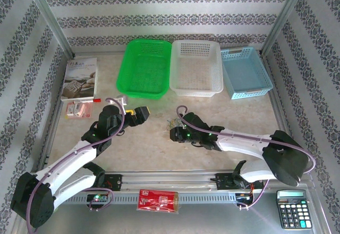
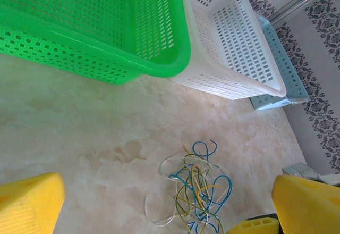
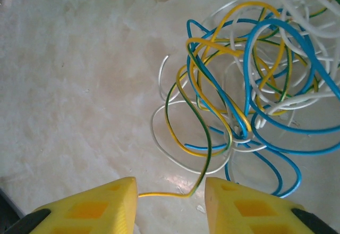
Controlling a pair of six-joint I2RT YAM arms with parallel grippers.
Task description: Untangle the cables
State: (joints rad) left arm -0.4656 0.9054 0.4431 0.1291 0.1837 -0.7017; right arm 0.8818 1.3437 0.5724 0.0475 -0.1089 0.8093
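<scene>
The cables (image 1: 172,122) lie in one tangle of thin yellow, blue, white and yellow-green loops (image 3: 249,85) on the table's middle. My right gripper (image 1: 175,133) is down at the tangle's near side. Its yellow fingers stand partly apart (image 3: 171,197), and the loose end of a yellow-green cable (image 3: 162,194) lies across the gap between them on the tabletop. My left gripper (image 1: 139,114) hovers wide open to the left of the tangle. From its wrist camera the cables (image 2: 199,189) show between its spread fingers (image 2: 167,205).
Three baskets stand in a row at the back: green (image 1: 143,66), white (image 1: 195,66), pale blue (image 1: 245,73). A booklet (image 1: 79,78) and a small packet (image 1: 78,109) lie at the left. At the front are a red packet (image 1: 158,200) and a calculator (image 1: 291,208).
</scene>
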